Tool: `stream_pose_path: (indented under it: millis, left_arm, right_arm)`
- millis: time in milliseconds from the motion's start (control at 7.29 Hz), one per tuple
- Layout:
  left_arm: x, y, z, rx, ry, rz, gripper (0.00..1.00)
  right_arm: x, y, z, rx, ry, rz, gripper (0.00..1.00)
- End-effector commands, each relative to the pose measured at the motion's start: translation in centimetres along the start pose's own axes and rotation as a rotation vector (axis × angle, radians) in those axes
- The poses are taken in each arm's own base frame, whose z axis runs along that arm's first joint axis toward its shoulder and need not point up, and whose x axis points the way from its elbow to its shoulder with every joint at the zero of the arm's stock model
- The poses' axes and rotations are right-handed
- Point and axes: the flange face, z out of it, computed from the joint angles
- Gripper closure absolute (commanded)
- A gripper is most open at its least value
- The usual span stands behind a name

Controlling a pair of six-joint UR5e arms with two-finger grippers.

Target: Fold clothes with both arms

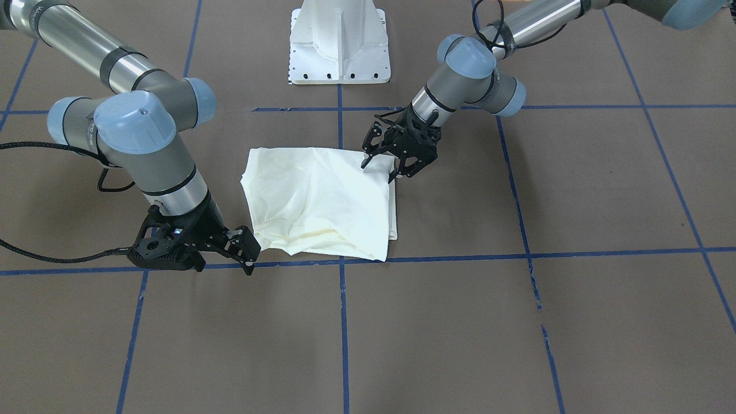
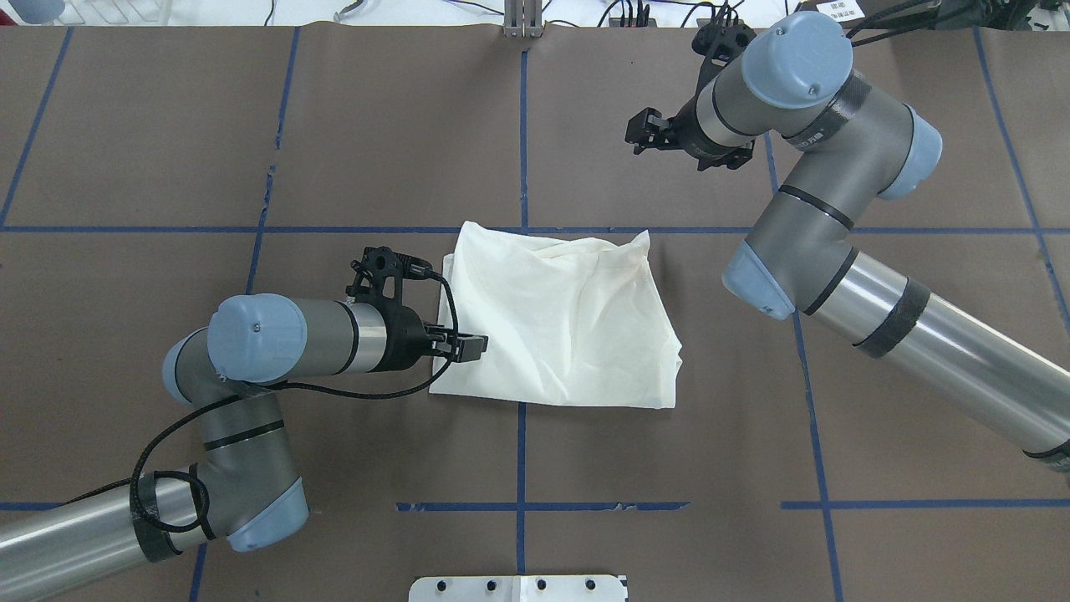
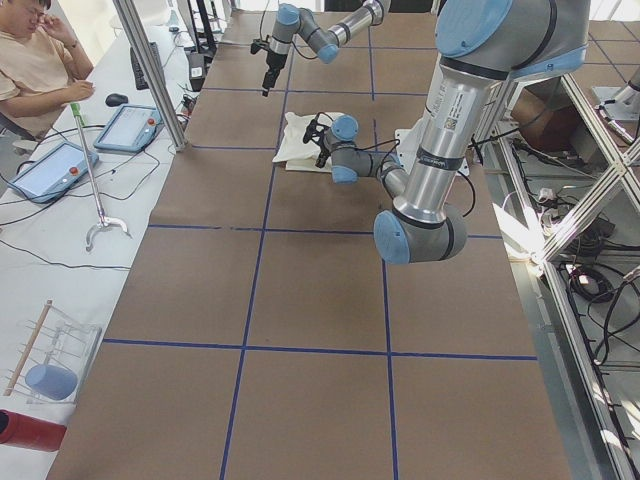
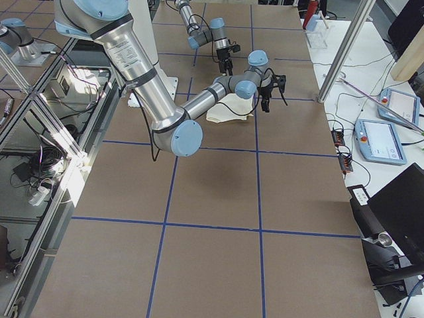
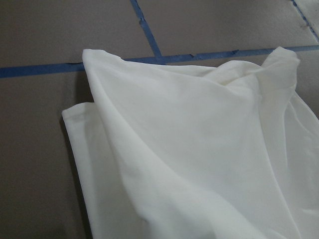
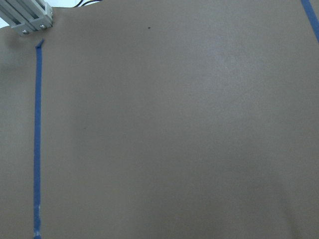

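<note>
The cream T-shirt [image 1: 322,195] lies folded into a rough square on the brown table, plain side up, with its print hidden. It also shows in the overhead view [image 2: 560,318] and fills the left wrist view [image 5: 199,149]. My left gripper [image 1: 381,168] is low at the shirt's corner on the robot's side, jaws open with the corner between them; in the overhead view [image 2: 472,344] it sits at the shirt's left edge. My right gripper [image 2: 639,134] is open and empty, raised over bare table beyond the shirt's far right corner; it also shows in the front view [image 1: 248,252].
The white pedestal base [image 1: 339,46] stands at the robot's side of the table. Blue tape lines [image 2: 522,125] cross the brown surface. An aluminium post [image 6: 25,17] stands at the far edge. An operator [image 3: 30,50] and tablets [image 3: 125,125] are beside the table.
</note>
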Motion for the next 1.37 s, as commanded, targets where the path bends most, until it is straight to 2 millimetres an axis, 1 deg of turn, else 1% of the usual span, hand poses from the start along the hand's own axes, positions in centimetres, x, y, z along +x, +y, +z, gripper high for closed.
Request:
stream_pose_path:
  millis: [0,137,274,412,549,686,823,960,1097,1235]
  left_arm:
    - [-0.6,1.0,-0.2,-0.011,-0.001,0.0,1.0]
    - [-2.1,1.7,-0.4,-0.021,-0.022,0.004,1.0]
    - [-2.6,2.1,-0.6,-0.021,-0.019,0.001,1.0]
    - [-2.6,2.1,-0.8,-0.016,-0.007,-0.001,1.0]
    - [-2.2,2.0,-1.1,-0.015,0.002,0.0,0.42]
    - [-1.1,1.1,-2.5,0.002,0.024,0.004,0.0]
    - [-1.4,0.8,-4.2,-0.009,0.039,0.002,0.0]
    - [-1.6,-0.5,-4.9,-0.01,0.052,-0.042,0.0]
    - [-0.7,-0.4,-4.5,-0.018,0.064,-0.189,0.0]
    - [1.0,-1.3,-4.2,-0.008,0.089,-0.248,0.0]
  right_arm:
    - [0.1,0.0,0.0,0.002,0.002,0.001,0.0]
    - [0.1,0.0,0.0,0.007,0.002,-0.001,0.0]
    - [0.3,0.0,0.2,0.007,0.007,0.002,0.0]
    - [0.8,0.1,0.5,0.011,0.016,0.002,0.0]
    - [0.9,0.1,0.4,0.012,0.016,0.003,0.0]
    - [0.8,0.1,0.4,0.012,0.015,0.002,0.0]
    - [0.8,0.1,0.4,0.012,0.015,0.002,0.0]
    - [0.8,0.1,0.4,0.012,0.015,0.004,0.0]
    - [1.0,0.1,0.5,0.011,0.018,0.003,0.0]
    - [1.0,0.1,0.5,0.011,0.018,0.003,0.0]
